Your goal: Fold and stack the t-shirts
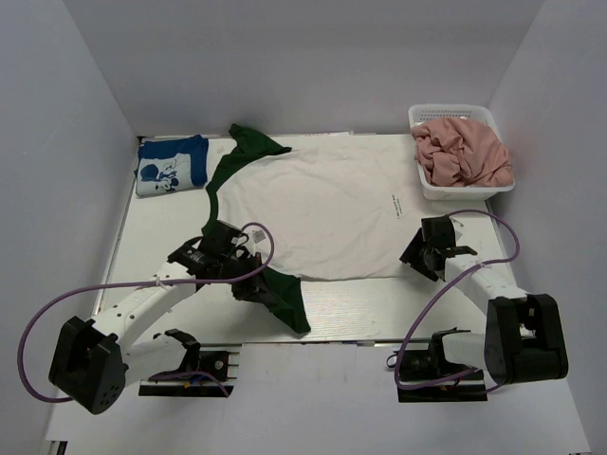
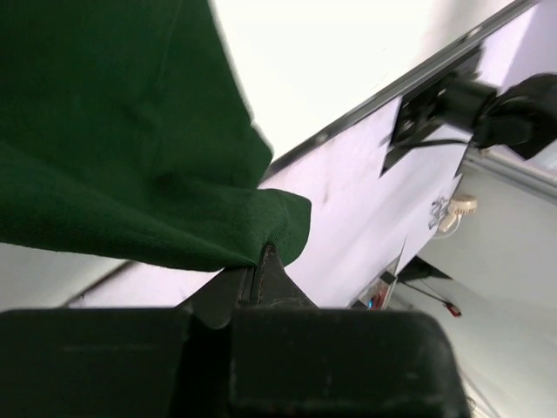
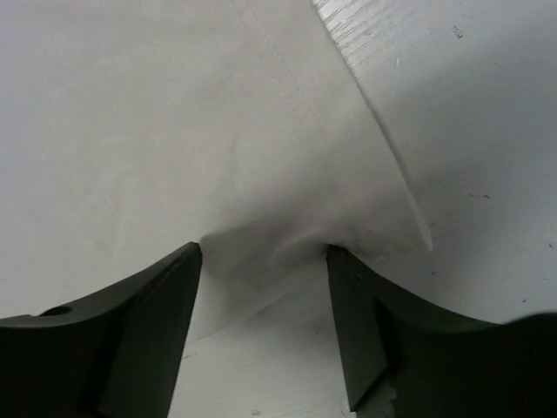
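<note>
Top external view: one t-shirt [image 1: 322, 204], white body, green sleeves, spread flat mid-frame on the worktop [image 1: 379, 303]. Soft, light, limp; likely wrinkles when dragged. Best pinched at corners. My left claw [image 1: 248, 281] clenched on the lower green sleeve [image 1: 285, 299]; my right claw [image 1: 424, 254] released, straddling the hem corner [image 3: 383, 218].

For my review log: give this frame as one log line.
left fingers: shut on green sleeve | right fingers: open, astride white shirt hem | blue shirt: folded, far left | pink clothes: in basket
</note>
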Available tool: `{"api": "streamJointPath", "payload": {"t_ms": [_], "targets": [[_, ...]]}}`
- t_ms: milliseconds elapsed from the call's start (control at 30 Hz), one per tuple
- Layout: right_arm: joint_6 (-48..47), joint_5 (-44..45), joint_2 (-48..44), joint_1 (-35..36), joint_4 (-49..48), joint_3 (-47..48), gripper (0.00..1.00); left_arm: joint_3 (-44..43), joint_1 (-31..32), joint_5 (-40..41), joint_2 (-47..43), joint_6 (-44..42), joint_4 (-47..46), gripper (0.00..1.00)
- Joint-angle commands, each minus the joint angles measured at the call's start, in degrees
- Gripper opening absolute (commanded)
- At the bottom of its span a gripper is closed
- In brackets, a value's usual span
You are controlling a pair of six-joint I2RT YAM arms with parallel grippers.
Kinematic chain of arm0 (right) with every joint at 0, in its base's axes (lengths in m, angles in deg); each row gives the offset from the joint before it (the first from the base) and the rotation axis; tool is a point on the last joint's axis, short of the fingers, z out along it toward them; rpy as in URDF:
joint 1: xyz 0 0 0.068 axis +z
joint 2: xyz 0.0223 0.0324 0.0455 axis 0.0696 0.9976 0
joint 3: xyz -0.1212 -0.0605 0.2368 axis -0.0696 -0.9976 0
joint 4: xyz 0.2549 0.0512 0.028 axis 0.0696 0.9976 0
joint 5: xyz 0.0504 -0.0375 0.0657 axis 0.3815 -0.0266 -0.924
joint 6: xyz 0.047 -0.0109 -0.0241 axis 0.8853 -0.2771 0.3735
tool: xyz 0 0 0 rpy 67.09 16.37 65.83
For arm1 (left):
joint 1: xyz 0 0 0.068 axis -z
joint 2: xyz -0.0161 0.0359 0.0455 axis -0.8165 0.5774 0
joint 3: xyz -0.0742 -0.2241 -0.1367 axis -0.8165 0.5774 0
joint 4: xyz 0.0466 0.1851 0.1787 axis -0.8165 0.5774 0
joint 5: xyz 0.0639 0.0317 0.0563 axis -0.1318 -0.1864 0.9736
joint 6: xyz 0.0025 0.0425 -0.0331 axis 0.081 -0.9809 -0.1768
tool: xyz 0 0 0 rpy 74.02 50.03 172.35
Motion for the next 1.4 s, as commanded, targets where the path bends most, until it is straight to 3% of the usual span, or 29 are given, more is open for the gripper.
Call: {"api": "streamJointPath", "payload": {"t_ms": [0,267,567,633,733,800,867,1133,1367], "targets": [[-1.0,1.7,1.3,-0.2,3.3,1.6,0.69,-3.2,-0.3,0.5,-1.7,-0.4,-4.2,0.00],[-2.8,5.2,-0.7,-1.1,8.3,3.0,0.71,-4.7,-0.3,3.5,-3.4,-2.5,-3.1,0.00],[-3.6,1.9,2.0,-2.3,6.3,2.6,0.71,-4.2,-0.3,2.9,-3.4,-3.0,-4.4,0.00],[-3.5,0.3,4.1,-2.4,5.3,2.6,0.65,-4.2,-0.3,2.9,-3.4,-3.0,-4.9,0.00],[-4.4,-1.0,5.7,-2.4,4.2,3.2,0.28,-5.3,-0.8,2.9,-3.4,-3.0,-5.4,0.00],[-5.0,-2.7,5.2,-2.4,3.2,3.1,0.10,-6.7,-0.8,3.5,-3.4,-3.0,-5.4,0.00],[-5.8,-3.5,3.5,-2.4,3.1,3.5,0.00,-7.2,-0.8,3.5,-3.4,-3.0,-5.9,0.00],[-9.6,-8.3,2.1,-2.1,2.0,7.4,0.00,-10.7,-1.4,5.8,0.2,-1.7,-11.0,0.00],[-10.9,-10.1,3.9,-2.2,2.3,12.5,0.00,-18.6,-1.4,17.3,2.1,-1.7,-12.0,0.00]]}}
